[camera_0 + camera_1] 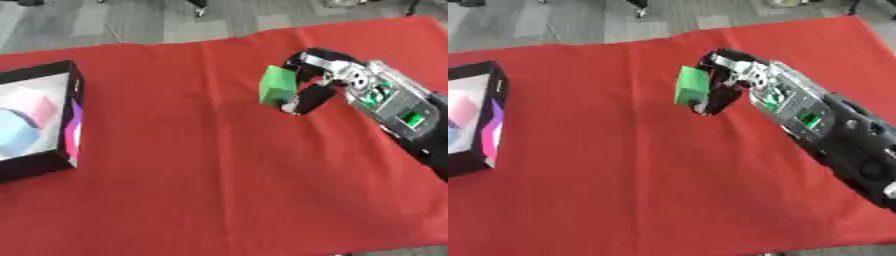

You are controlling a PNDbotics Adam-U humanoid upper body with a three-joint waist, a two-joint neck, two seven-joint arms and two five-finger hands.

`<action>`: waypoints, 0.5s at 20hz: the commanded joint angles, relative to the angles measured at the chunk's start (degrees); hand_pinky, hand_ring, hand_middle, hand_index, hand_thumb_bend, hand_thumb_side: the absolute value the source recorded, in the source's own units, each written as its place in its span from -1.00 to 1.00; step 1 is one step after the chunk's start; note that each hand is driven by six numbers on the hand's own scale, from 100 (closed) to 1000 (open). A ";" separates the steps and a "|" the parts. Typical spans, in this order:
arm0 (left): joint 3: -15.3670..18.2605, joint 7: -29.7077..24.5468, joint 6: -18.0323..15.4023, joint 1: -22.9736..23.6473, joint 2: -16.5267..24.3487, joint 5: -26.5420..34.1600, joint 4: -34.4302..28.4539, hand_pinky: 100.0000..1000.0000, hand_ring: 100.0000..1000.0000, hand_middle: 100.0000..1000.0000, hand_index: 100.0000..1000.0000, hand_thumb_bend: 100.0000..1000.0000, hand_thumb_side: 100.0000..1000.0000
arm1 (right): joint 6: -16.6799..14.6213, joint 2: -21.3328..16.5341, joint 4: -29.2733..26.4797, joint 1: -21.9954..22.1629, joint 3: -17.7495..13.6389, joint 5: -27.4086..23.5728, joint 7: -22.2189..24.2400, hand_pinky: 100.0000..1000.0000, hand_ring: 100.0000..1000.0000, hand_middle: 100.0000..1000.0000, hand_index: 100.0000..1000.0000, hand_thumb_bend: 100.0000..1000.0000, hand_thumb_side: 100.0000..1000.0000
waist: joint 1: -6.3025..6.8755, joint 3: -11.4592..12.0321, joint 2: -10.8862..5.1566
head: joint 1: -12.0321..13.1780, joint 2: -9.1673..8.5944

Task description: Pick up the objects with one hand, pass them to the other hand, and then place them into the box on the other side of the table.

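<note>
Right hand (pixel 328 80) has its fingers (pixel 302 102) clamped on the green block (pixel 277 86), right of desk (pixel 219 190) centre, far side. Block looks light, stiff, flat-faced; left hand should probably pinch its exposed left faces. Box (pixel 70 125) sits at left edge. Left hand not visible.

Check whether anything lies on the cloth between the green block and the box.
Nothing visible does. The right hand is curled round the green block, and only bare red cloth stretches from there to the black box at the left edge. Pink and blue things already lie inside the box.
</note>
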 commanded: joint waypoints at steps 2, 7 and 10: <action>-0.55 -2.10 -0.60 -1.85 2.35 -1.03 -1.82 0.61 0.39 0.23 0.43 -0.31 0.17 | -0.37 2.42 -1.29 0.10 -1.51 -2.69 -4.85 0.56 0.26 -0.20 0.04 -0.92 -1.00 | 0.98 -0.02 -1.66 | 0.30 0.30; -2.44 -6.45 -1.45 -3.75 3.61 -1.62 -3.88 0.60 0.39 0.24 0.46 -0.30 0.17 | -1.91 5.45 0.09 0.28 -0.84 -5.19 -8.84 0.52 0.26 -0.20 0.05 -0.94 -1.00 | 1.14 0.14 -2.24 | 0.34 0.30; -4.11 -10.00 -1.88 -5.08 4.69 -1.50 -5.21 0.60 0.39 0.24 0.47 -0.29 0.16 | -3.27 7.34 1.18 0.11 -0.23 -6.49 -11.00 0.52 0.26 -0.20 0.05 -0.94 -1.00 | 1.29 0.29 -2.49 | 0.12 0.30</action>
